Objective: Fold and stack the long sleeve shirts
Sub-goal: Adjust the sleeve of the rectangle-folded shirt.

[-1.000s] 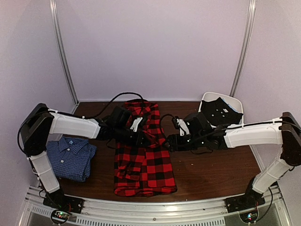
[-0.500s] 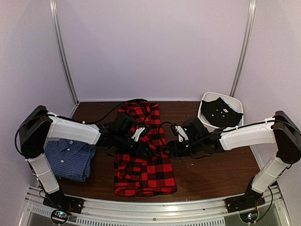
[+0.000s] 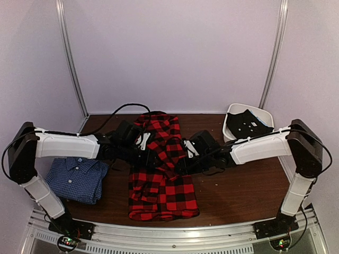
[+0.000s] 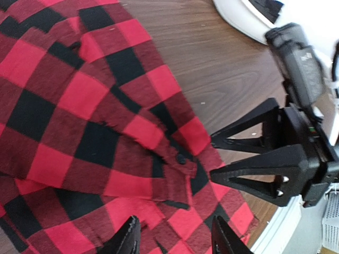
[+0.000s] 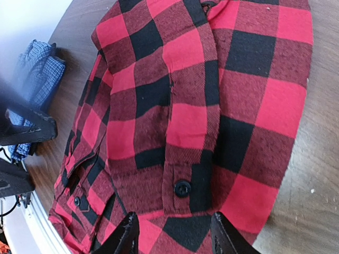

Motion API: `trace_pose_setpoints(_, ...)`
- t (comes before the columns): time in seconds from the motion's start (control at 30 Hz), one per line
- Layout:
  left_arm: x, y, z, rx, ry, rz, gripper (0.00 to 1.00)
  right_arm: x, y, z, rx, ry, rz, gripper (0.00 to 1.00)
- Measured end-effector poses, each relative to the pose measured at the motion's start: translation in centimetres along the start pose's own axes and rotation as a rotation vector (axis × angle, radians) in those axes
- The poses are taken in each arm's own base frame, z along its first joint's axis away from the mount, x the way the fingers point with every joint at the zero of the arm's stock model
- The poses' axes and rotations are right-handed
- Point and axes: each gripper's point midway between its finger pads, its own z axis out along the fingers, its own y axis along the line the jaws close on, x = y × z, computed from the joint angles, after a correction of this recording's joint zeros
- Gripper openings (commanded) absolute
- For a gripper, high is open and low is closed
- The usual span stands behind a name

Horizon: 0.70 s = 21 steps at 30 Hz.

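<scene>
1. Red-and-black plaid shirt (image 3: 164, 182): lies lengthwise on the worktop (image 3: 238, 193), hem nearest me.
2. Blue check shirt (image 3: 78, 179): folded, left of the plaid shirt, apart from it.
3. My left jaws: open, empty, over the plaid shirt's middle.
4. My right jaws: open, empty, at its right edge.
5. White bin (image 3: 254, 107): beyond the plaid shirt, to its right, with a dark cloth (image 3: 246, 125) inside.

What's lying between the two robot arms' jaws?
The red-and-black plaid flannel shirt: its buttoned cuff lies between the left jaws and the right jaws, clearest in the right wrist view.
</scene>
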Motion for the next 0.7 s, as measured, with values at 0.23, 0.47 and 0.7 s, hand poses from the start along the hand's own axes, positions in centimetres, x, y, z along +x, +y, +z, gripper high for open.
trace_pose_setpoints(0.23, -0.1, 1.9, 0.0, -0.045, -0.005, -0.045, 0.46, -0.3, 0.0, 2.5, 0.06, 0.028, -0.044, 0.48)
trace_pose_setpoints(0.47, -0.2, 3.1, 0.2, -0.064, -0.004, -0.068, 0.45, 2.1, -0.7, 4.5, 0.156, 0.101, -0.094, 0.43)
trace_pose_setpoints(0.7, 0.2, 4.3, 0.2, -0.081, -0.002, -0.09, 0.45, 2.1, -0.4, 4.4, 0.208, 0.102, -0.123, 0.13)
